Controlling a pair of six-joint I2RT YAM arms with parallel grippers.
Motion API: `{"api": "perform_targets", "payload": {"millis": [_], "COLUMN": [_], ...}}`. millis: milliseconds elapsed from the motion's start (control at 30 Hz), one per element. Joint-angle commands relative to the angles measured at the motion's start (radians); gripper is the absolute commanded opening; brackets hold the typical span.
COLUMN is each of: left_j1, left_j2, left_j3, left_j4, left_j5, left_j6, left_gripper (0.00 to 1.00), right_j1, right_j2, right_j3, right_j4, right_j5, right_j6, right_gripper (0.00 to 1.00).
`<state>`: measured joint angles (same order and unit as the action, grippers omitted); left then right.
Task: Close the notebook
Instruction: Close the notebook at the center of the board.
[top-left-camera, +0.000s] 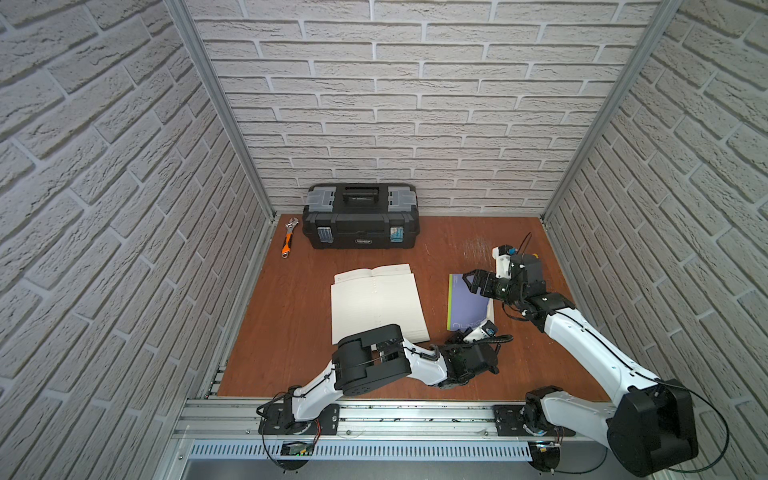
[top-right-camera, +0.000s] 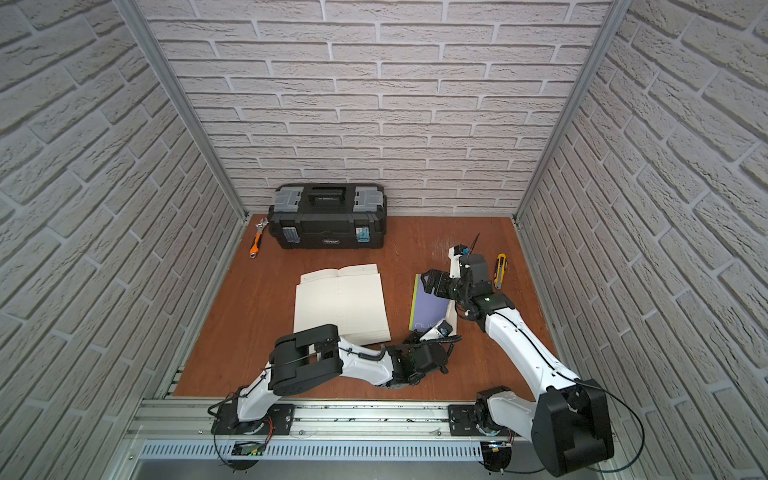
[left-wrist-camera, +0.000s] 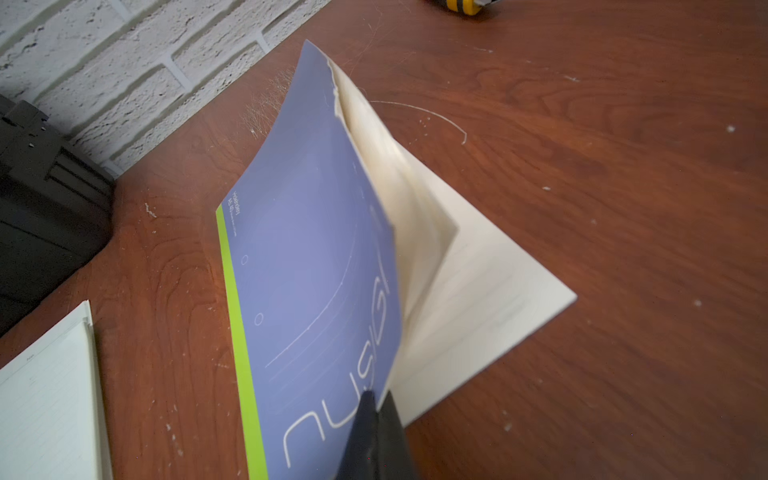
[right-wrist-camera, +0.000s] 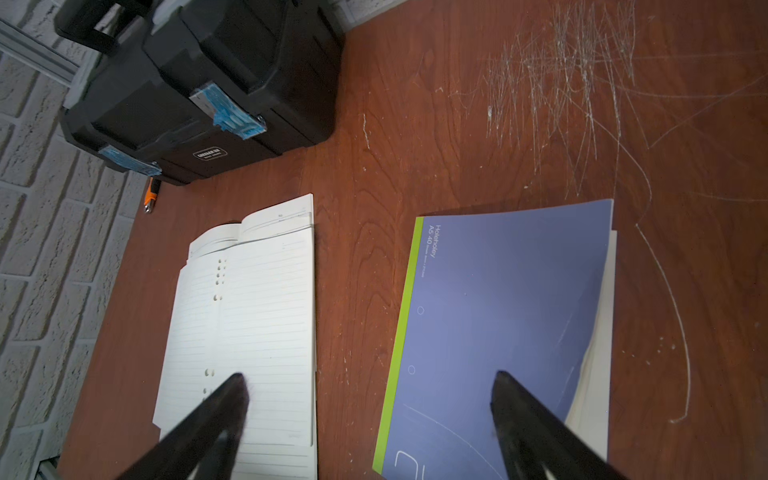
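Observation:
The notebook (top-left-camera: 467, 301) has a purple cover with a green spine strip and lies right of centre on the brown table. In the left wrist view its cover (left-wrist-camera: 311, 270) stands lifted and bowed over the cream pages (left-wrist-camera: 478, 291). My left gripper (left-wrist-camera: 376, 405) is shut on the cover's near free corner. My right gripper (top-left-camera: 471, 280) hovers open over the notebook's far end. In the right wrist view its fingers (right-wrist-camera: 368, 376) are spread wide with nothing between them, one over the purple cover (right-wrist-camera: 498, 311).
A second book (top-left-camera: 376, 299) lies open with lined white pages at the table's middle, left of the purple one. A black toolbox (top-left-camera: 360, 216) stands at the back wall with an orange-handled wrench (top-left-camera: 288, 239) beside it. A yellow utility knife (top-right-camera: 500, 270) lies behind the right arm.

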<state>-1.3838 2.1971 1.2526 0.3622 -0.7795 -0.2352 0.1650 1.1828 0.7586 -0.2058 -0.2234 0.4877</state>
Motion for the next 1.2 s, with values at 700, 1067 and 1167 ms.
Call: {"api": "perform_targets", "payload": {"millis": [700,1067,1167], "left_j1": [0.005,-0.006,-0.011], "left_j2": [0.001,-0.093,-0.141], "left_j3": [0.014,-0.039,-0.056], "left_j4": [0.006,0.013,0.001], "left_j5": [0.003,0.061,0.074], "left_j6": [0.005,0.0,0.002], "left_gripper": [0.18,0.29,0.31], "right_j1": [-0.056,-0.064,-0.068], "right_j2": [0.284,0.311,0.314], "right_j3": [-0.031,-0.04,-0.047], "right_j4": [0.197,0.203,0.203], "right_j5": [-0.029,-0.024,-0.022], "right_j6": [-0.004,-0.01,-0.015], "right_gripper": [0.91,0.9,0.9]}}
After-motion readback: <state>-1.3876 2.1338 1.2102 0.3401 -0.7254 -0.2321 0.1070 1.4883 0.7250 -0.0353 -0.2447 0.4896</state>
